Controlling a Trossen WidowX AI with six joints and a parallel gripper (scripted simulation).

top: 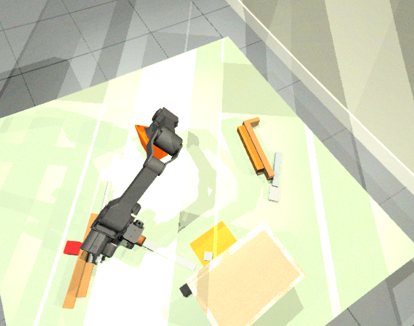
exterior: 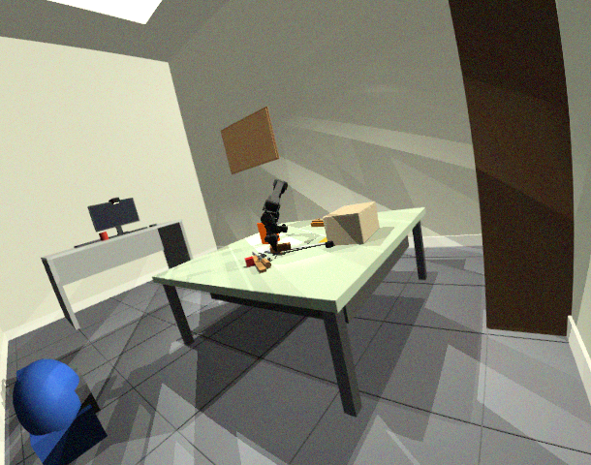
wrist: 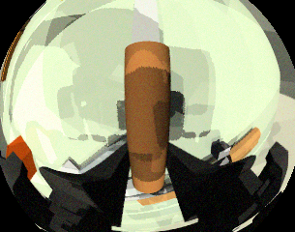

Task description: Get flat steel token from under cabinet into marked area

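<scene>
My gripper [top: 134, 240] [wrist: 146, 146] is shut on the brown handle [top: 141, 240] [wrist: 147, 110] of a long tool, low over the table. The tool's flat pale blade [top: 172, 259] [wrist: 146, 14] lies along the table and points toward the yellow marked area [top: 214, 238]; its tip stops just short of it. The beige cabinet [top: 249, 277] [exterior: 351, 222] stands behind the yellow area. A small flat grey square [top: 208, 256], which looks like the token, lies on the yellow area right at the cabinet's front edge.
A red block [top: 72, 247] and orange wooden sticks [top: 77, 282] lie beside and under my wrist. An L-shaped wooden tool [top: 256, 148] and a grey tool [top: 275, 175] lie at the far side. A small black block [top: 185, 290] sits at the cabinet's corner. The arm's orange base [top: 142, 136] is behind.
</scene>
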